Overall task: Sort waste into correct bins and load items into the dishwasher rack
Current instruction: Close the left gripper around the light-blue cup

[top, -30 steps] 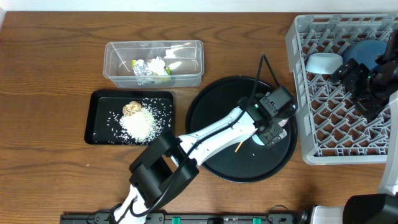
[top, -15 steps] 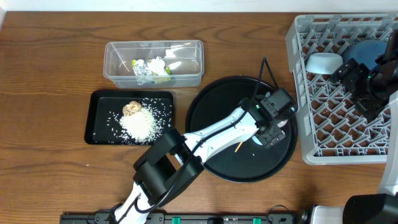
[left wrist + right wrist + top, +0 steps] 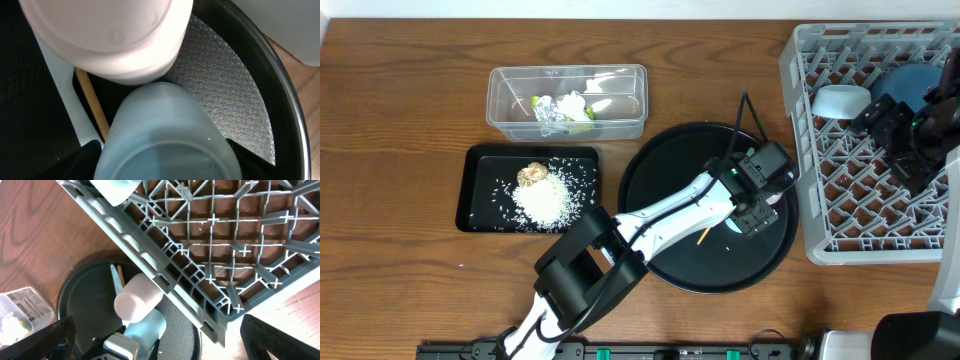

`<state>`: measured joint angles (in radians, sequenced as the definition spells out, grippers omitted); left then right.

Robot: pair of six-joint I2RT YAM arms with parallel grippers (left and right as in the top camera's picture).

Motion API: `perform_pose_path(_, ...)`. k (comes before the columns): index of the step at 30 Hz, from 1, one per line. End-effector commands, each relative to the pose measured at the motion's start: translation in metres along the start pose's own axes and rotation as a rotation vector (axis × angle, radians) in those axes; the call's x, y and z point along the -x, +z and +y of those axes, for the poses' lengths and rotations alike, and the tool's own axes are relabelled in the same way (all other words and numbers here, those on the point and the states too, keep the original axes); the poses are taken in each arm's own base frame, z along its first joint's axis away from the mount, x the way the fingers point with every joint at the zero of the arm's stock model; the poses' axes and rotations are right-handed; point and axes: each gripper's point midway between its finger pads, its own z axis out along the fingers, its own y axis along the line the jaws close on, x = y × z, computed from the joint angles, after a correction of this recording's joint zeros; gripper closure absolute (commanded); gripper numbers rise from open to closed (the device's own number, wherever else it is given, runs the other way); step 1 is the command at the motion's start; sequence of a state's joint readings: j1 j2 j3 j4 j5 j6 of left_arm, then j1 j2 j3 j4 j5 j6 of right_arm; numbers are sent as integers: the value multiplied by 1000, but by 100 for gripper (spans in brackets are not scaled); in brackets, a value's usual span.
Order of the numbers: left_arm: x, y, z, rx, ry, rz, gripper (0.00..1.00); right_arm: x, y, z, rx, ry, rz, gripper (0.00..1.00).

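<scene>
1. The left hand [image 3: 757,213] was clenched on a pale blue cup [image 3: 165,135] over the right part of the round tray [image 3: 660,180].
2. A white cup [image 3: 110,35] lay on its side against the pale blue cup. A spoon [image 3: 62,95] and a chopstick [image 3: 92,106] lay side by side just beside both cups, on the same tray.
3. The rack [image 3: 860,230] stood directly right of the round tray, its raised side close to the left hand.
4. The right hand [image 3: 892,140] hung over the rack, fingers spread wide and gripping nothing.
5. A label on the tub [image 3: 510,115] carried print too small to read.
6. The tub held a tissue [image 3: 572,103] and a wrapper [image 3: 548,110].
7. The black tray [image 3: 480,200] held rice [image 3: 545,200] and a food lump [image 3: 531,175] at the pile's upper edge.
8. The rack held a bowl [image 3: 840,100] and a plate [image 3: 908,78] near its far side.
9. All containers stood on the table [image 3: 400,120].
</scene>
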<state>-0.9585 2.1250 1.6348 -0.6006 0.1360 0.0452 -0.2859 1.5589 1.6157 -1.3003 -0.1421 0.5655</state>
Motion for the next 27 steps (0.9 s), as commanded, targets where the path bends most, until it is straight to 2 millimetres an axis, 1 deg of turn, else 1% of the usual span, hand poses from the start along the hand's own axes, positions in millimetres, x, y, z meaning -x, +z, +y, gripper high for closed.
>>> perform_pose_path(1,7,-8,2,1,-1,-26,28,2,-3,1,5,-13,-8,1)
perform_pose_path(2,7,-8,2,0,0,-26,28,2,-3,1,5,-12,-8,1)
perform_pose_path(5,7,-8,2,0,-1,-26,35,2,-3,1,5,-12,-8,1)
perform_pose_path(8,7,-9,2,0,0,-27,37,2,-3,0,4,-12,-8,1)
perform_pose_path(10,8,-9,2,0,0,-28,41,2,-3,0,4,-12,-8,1)
perform_pose_path(13,8,-9,2,0,0,-31,41,2,-3,1,5,-12,-8,1)
perform_pose_path(15,9,-9,2,0,0,-33,38,2,-3,1,5,-12,-8,1)
perform_pose_path(17,10,-9,2,0,0,-37,20,2,-3,1,5,-13,-8,1)
perform_pose_path(24,11,-9,2,0,1,-43,19,2,-3,0,4,-12,-8,1)
perform_pose_path(26,13,-9,2,-1,1,-50,14,1,-3,1,5,-14,-7,1)
perform_pose_path(27,14,-9,2,-1,2,-55,14,1,-3,1,5,-14,-7,1)
